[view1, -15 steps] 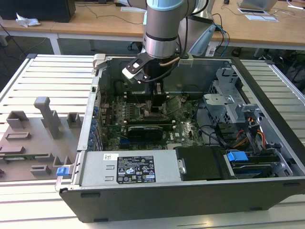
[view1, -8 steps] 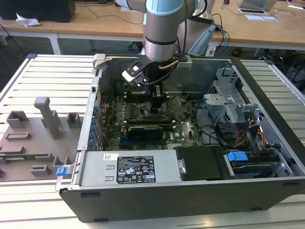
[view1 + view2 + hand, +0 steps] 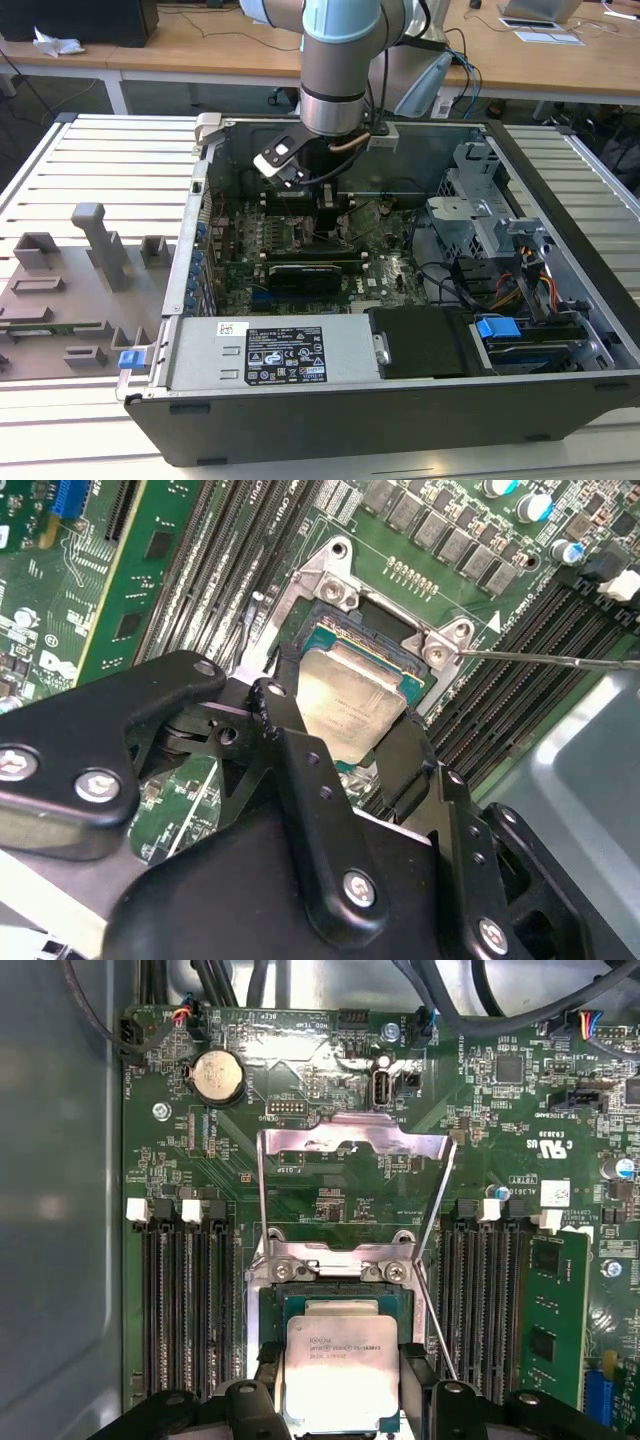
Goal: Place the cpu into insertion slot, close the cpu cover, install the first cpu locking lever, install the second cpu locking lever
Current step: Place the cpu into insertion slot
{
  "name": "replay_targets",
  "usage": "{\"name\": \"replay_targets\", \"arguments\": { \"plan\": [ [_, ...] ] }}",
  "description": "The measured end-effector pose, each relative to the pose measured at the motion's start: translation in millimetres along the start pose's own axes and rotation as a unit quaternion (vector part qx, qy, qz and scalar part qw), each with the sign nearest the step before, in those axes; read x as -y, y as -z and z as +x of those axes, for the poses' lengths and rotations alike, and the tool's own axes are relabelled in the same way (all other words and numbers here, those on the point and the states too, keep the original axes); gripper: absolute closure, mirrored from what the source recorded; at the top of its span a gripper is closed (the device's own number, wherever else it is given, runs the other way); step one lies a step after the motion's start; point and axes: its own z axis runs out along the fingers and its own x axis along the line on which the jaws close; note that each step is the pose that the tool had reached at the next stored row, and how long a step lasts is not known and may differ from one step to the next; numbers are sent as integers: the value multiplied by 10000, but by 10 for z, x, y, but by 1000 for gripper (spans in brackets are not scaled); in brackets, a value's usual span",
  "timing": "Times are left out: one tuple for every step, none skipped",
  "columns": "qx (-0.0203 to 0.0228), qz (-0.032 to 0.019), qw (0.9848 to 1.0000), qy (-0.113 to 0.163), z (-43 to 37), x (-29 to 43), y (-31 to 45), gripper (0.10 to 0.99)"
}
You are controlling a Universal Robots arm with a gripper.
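1. One gripper [image 3: 345, 738], fingers clamped on opposite edges of the chip [image 3: 350, 695].
2. One silver chip, held directly over the socket [image 3: 345, 1303].
3. One cover [image 3: 300, 1138], metal frame, swung open beside socket.

Open computer case [image 3: 400, 425] on a slatted table [image 3: 110, 150].
A silver power supply [image 3: 270, 352] lines one case wall, a coin battery [image 3: 216, 1075] sits near a corner of the motherboard [image 3: 200, 1170], and grey fixtures [image 3: 70, 290] rest by the table's edge at the exterior view's left.
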Motion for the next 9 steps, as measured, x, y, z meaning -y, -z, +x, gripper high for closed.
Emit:
{"name": "replay_targets", "arguments": {
  "plan": [
    [-1, 0, 10000, 0, 0, -1, -4, 545],
    [-2, 0, 10000, -1, 1, -2, -10, 545],
    [-1, 0, 10000, -1, 1, -2, -15, 545],
    [-1, 0, 10000, -3, 2, -3, -25, 545],
    [-1, 0, 10000, -3, 2, -3, -30, 545],
    [-1, 0, 10000, -3, 2, -3, -37, 545],
    [-1, 0, 10000, -3, 2, -3, -43, 545],
    [-1, 0, 10000, -3, 3, -3, -51, 545],
    [-1, 0, 10000, -3, 3, -4, -54, 545]
  ]
}}
